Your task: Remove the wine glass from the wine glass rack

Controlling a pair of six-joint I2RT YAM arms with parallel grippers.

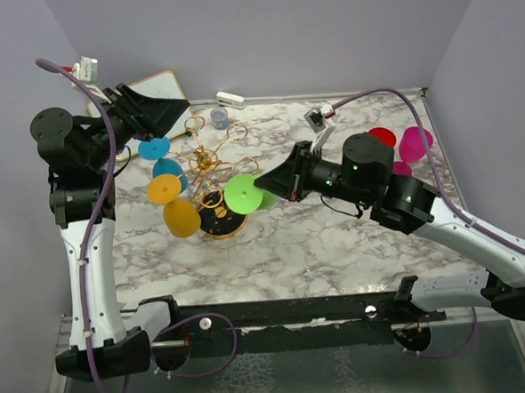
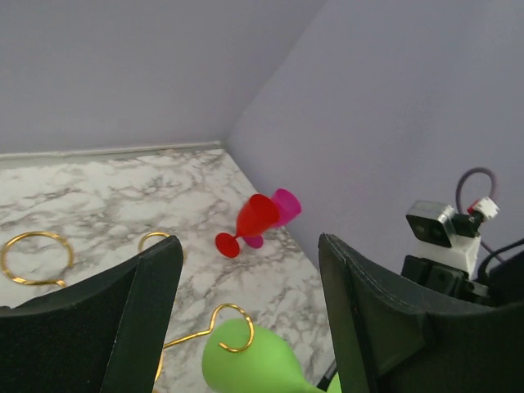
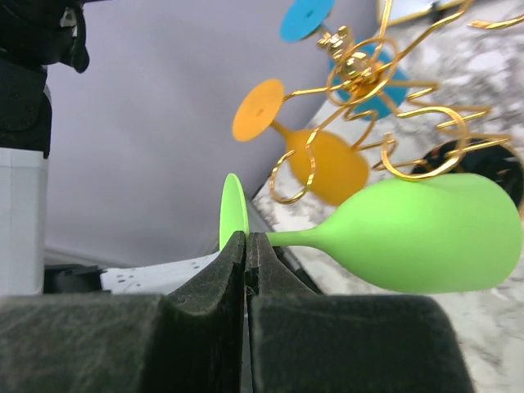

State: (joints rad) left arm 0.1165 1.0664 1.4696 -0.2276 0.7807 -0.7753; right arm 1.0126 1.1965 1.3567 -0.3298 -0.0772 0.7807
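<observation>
Pinching the green glass (image 1: 242, 193) off the rack (image 1: 209, 160) by its stem.

Clamped shut with the right hand (image 3: 246, 246) on the stem just under the foot, probably because that thin neck is the only part able to slide out through a wire loop. Holding the green glass at the rack's right side, near the black base (image 1: 221, 220), bowl close against a gold loop; impossible to tell whether free of the wire yet. Spread wide and empty, the left hand (image 2: 246, 282), poised by the rack's far-left side, likely parked clear of the pull. Hanging foot-up on other loops: an orange glass (image 1: 182, 217) and a blue glass (image 1: 155, 149). Standing on the tabletop (image 1: 337, 245) at the far right, well apart from the rack: a red glass (image 1: 382, 137) and a pink glass (image 1: 414, 143), seemingly unloaded already.
</observation>
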